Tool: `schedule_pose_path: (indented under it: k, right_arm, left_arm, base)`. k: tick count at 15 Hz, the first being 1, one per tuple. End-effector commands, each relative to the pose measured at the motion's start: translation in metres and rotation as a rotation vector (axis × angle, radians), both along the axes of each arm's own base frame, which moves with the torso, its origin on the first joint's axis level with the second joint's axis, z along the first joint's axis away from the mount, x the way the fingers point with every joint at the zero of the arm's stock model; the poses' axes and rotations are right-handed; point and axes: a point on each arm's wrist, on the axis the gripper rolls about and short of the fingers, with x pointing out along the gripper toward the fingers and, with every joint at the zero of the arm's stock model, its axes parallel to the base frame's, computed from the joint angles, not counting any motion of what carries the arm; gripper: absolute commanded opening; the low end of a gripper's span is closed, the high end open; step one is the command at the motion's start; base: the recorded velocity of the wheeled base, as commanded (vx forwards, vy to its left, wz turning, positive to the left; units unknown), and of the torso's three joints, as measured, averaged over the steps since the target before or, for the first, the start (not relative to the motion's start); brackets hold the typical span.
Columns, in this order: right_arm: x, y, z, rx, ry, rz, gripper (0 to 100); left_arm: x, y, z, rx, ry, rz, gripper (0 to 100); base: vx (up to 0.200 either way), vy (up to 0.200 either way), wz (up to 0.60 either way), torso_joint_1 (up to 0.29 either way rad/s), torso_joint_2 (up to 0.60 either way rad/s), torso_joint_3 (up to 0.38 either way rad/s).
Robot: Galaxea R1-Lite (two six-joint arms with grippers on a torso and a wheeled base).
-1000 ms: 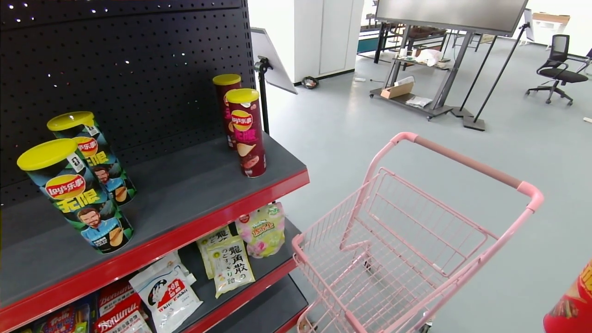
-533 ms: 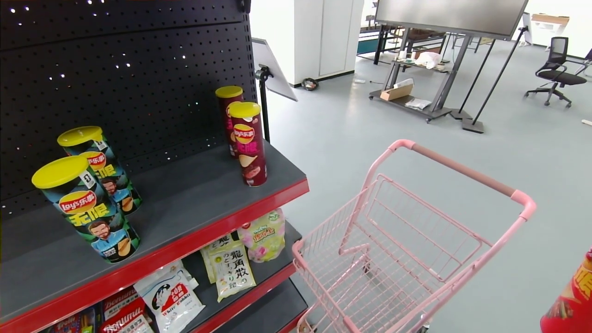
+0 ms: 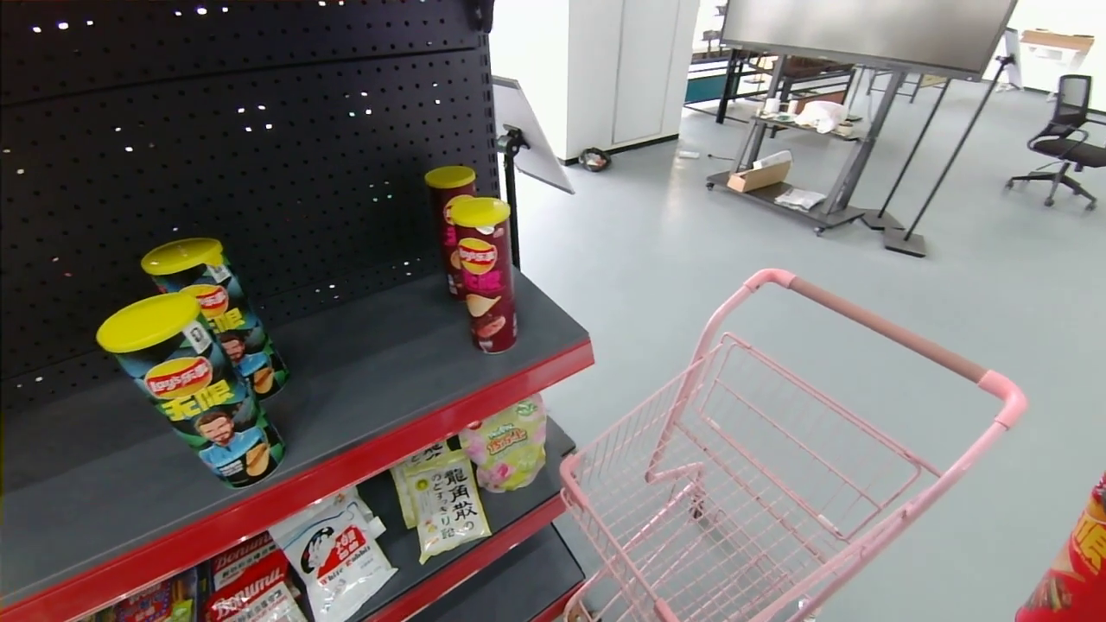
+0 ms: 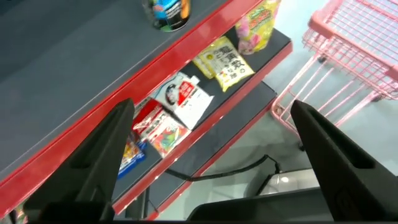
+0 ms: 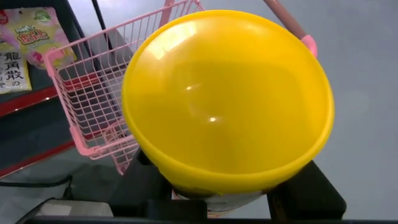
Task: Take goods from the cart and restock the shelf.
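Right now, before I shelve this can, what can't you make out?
Held can: head view's corner cuts it off; in the right wrist view its yellow lid hides the body.
Pink cart: its bottom runs past the head view's lower edge.
Red packets: cut by that edge.

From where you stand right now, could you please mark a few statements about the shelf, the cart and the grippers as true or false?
1. The basket of the pink cart looks empty. True.
2. Two green cans and two maroon cans stand on the top shelf. True.
3. The maroon cans lie on their sides. False: both are upright.
4. The left gripper is shut on one of the green cans. False: it is open and holds nothing.
5. The right gripper holds a yellow-lidded can. True.
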Motion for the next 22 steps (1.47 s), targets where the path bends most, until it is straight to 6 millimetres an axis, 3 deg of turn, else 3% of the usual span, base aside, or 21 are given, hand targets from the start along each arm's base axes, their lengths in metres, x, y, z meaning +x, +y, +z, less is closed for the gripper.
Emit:
schedule_pose_path:
  k: [1, 7, 12, 22]
  right_arm:
    - [0.0003, 0.0, -0.0012, -0.001, 0.005, -0.001, 0]
    - [0.0013, 0.0003, -0.0011, 0.0, 0.007, 0.0, 0]
    - [0.0006, 0.0001, -0.0017, 0.0, 0.008, 0.0, 0]
    - [0.0, -0.0001, -0.0058, -0.003, 0.02, -0.001, 0]
  left_arm:
    - [0.0, 0.0, -0.0001, 0.001, 0.0, 0.001, 100]
    - [-0.0005, 0.0003, 0.0003, 0.087, -0.01, -0.034, 100]
    - [-0.0053, 0.0018, -0.0035, 0.141, -0.039, -0.056, 100]
    - [-0.0074, 0.0024, -0.0034, 0.138, -0.057, -0.055, 100]
  base:
    - [0.0, 0.0, 0.6, 0.007, 0.0, -0.002]
    - [0.0, 0.0, 0.6, 0.007, 0.0, 0.0]
    - [0.0, 0.0, 0.0, 0.0, 0.0, 0.0]
    - [0.0, 0.2, 0.0, 0.003, 0.0, 0.004]
